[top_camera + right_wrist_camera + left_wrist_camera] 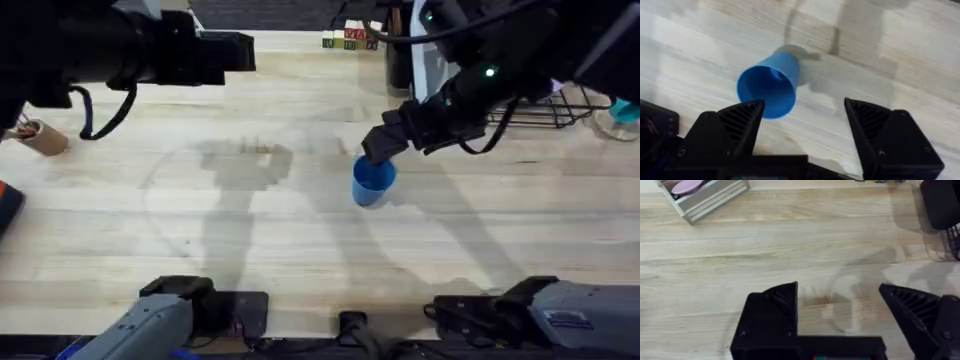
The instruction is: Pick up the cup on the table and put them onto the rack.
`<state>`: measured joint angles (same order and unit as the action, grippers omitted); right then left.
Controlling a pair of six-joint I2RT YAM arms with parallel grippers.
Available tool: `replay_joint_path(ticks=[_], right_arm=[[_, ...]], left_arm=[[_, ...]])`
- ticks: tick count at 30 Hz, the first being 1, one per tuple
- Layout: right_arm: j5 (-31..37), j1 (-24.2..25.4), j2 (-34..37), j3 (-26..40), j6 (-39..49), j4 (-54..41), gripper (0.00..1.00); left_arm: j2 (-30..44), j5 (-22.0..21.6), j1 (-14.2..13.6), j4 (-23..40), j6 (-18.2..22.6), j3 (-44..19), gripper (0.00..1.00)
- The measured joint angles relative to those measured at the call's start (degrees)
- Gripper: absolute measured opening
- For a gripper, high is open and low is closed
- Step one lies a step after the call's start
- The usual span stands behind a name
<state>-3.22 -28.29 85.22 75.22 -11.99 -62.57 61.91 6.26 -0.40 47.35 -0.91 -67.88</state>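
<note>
A bright blue cup point(373, 182) stands mouth up on the pale wood table point(250, 230), right of the middle. My right gripper point(378, 148) hovers just behind and above it. In the right wrist view the gripper point(804, 104) is open, and the cup point(767, 92) sits off to the side by one finger, not between the two. My left arm point(200, 55) is raised high at the far left. Its gripper point(837, 289) is open over bare table. The black wire rack point(560, 105) stands at the far right, partly hidden behind the right arm.
A grey slatted tray point(705, 195) holding something pink lies beyond the left gripper. A brown pot of thin sticks sits at the table's left edge. Small coloured blocks point(350, 38) and a black container point(400, 60) stand at the back.
</note>
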Motion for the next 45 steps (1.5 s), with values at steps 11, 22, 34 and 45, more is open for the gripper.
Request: replay_joint_path(ticks=[11,22,34,45], right_arm=[[0.17,0.0,3.78,-0.61,0.22,0.74,0.925],[0.2,0.0,3.9,-6.44,0.24,6.32,0.929],[-1.51,0.0,3.9,-6.93,0.43,7.28,0.204],[-4.1,0.0,3.88,-6.32,0.42,5.4,0.034]], left_arm=[[0.0,0.0,0.0,0.01,0.02,0.0,0.993],[0.0,0.0,0.0,0.0,0.01,0.0,0.993],[0.01,0.0,0.0,0.0,0.02,0.0,0.993],[0.02,0.0,0.0,0.0,0.02,0.0,0.993]])
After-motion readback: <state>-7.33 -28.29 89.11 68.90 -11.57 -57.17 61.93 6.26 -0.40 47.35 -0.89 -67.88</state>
